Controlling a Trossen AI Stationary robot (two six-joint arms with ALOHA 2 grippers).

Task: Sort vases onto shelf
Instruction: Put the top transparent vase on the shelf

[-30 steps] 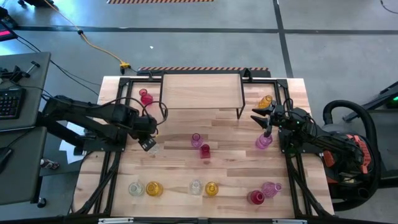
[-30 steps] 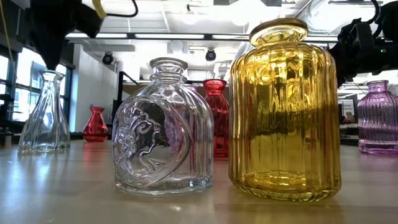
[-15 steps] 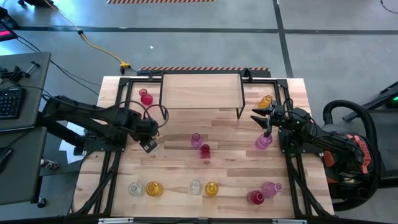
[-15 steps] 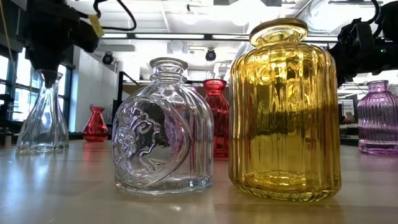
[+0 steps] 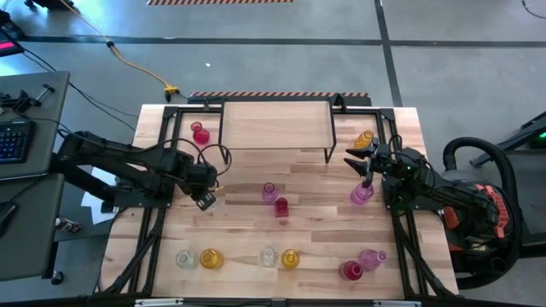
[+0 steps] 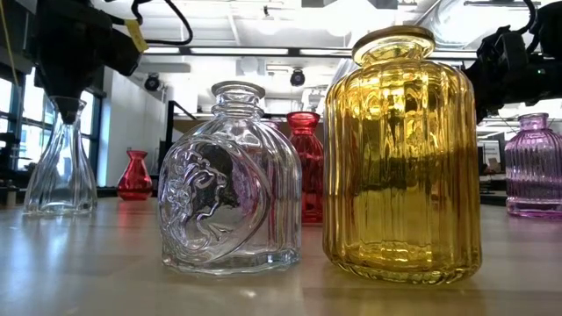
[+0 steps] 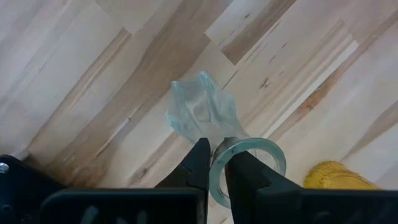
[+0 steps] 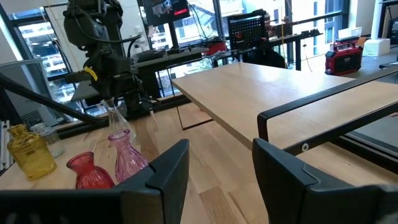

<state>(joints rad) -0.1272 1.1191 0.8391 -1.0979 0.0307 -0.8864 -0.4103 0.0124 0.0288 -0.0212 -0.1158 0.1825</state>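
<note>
My left gripper points down at the table's left middle, shut on the mouth of a clear, cone-shaped vase that stands on its base. My right gripper waits open and level at the right, near the shelf, a light-wood board on black wire legs at the far middle. A red vase stands left of the shelf and an amber one right of it. A pink vase and a red vase stand mid-table. My left gripper pinches the clear vase's rim from above, fingers pointing down. One finger stands outside the mouth and the other inside it. The vase stays upright with its base on the table.
A purple vase stands just before my right gripper. Along the near edge stand several vases: clear, amber, clear, amber, red, pink. Bare wood lies between the rows.
My left gripper has come down over the clear vase's neck and shut on its rim. The vase stands where it was.
</note>
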